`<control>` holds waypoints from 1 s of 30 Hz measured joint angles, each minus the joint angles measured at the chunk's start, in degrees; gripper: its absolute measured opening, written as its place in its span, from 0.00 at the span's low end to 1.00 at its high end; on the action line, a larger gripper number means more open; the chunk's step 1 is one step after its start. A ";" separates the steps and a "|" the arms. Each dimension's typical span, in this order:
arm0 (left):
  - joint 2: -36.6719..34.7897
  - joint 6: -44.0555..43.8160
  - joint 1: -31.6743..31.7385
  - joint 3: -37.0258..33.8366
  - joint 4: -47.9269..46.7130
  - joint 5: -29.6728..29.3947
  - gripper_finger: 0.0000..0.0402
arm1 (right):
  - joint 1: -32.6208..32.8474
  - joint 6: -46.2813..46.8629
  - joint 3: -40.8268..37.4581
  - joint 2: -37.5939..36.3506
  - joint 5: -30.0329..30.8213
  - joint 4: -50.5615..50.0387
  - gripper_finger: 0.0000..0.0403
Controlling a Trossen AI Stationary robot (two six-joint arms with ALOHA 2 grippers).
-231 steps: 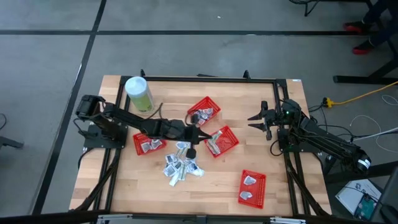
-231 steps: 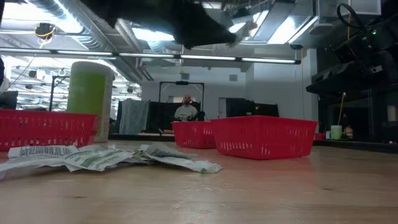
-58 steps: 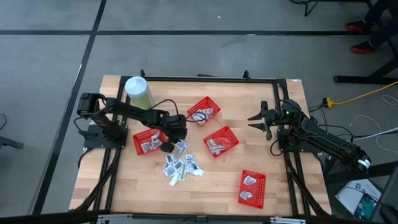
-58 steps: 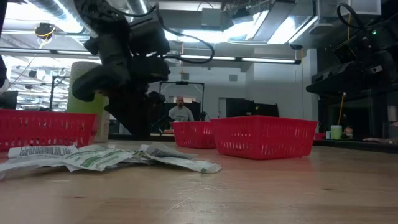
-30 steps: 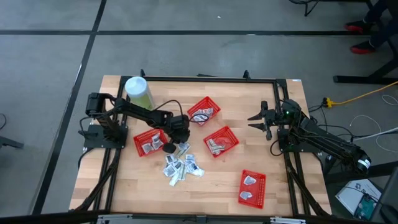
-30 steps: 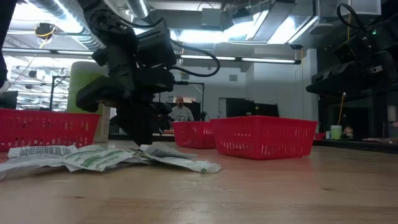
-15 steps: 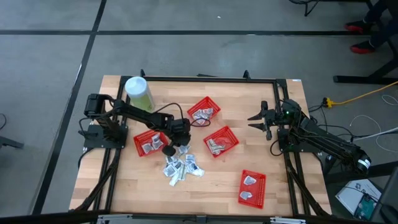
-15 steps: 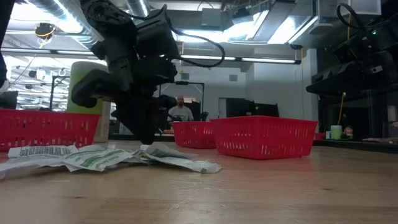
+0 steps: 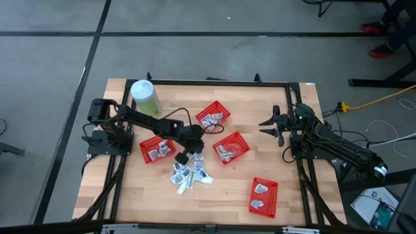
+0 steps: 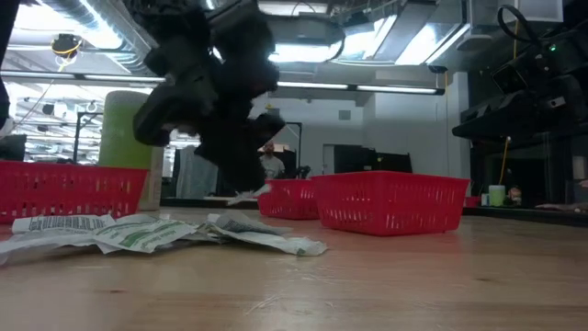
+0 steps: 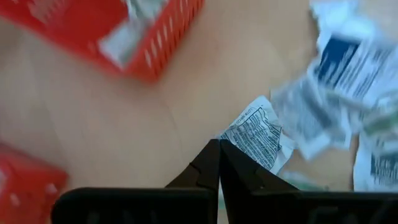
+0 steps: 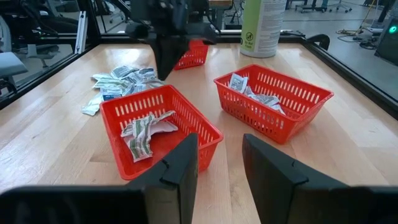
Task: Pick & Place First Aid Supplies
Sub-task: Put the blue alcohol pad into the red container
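Here, four red baskets [image 9: 231,147] holding packets [image 9: 223,153], loose packets [image 9: 189,175] between

My table [image 9: 130,195] is a pale wooden top in a dark frame. On it stand four red mesh baskets [image 9: 263,196], three near the middle and one towards the near right corner, each holding packets. A loose heap of first aid supplies [image 9: 190,175] lies on the bare wood, and a pale-green canister [image 9: 145,97] stands at the far left
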 joint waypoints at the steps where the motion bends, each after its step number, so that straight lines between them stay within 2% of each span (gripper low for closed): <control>1: 0.00 0.41 -0.29 0.51 0.53 -0.01 0.00 | 0.00 0.00 -0.01 0.00 0.01 0.00 0.31; 12: -0.09 2.24 -4.66 4.31 5.42 -0.62 0.00 | 0.00 0.00 0.00 0.00 0.00 0.00 0.31; 19: -0.09 2.11 -9.60 5.39 11.98 -6.14 0.00 | 0.02 0.00 -0.01 0.00 0.01 0.00 0.31; 23: 0.15 0.98 -11.72 6.45 16.85 -6.08 0.00 | 0.01 0.00 -0.01 0.00 -0.01 -0.01 0.31; 30: 2.35 0.78 -14.30 12.43 16.04 -5.84 0.00 | 0.00 0.00 -0.01 0.00 0.01 0.02 0.31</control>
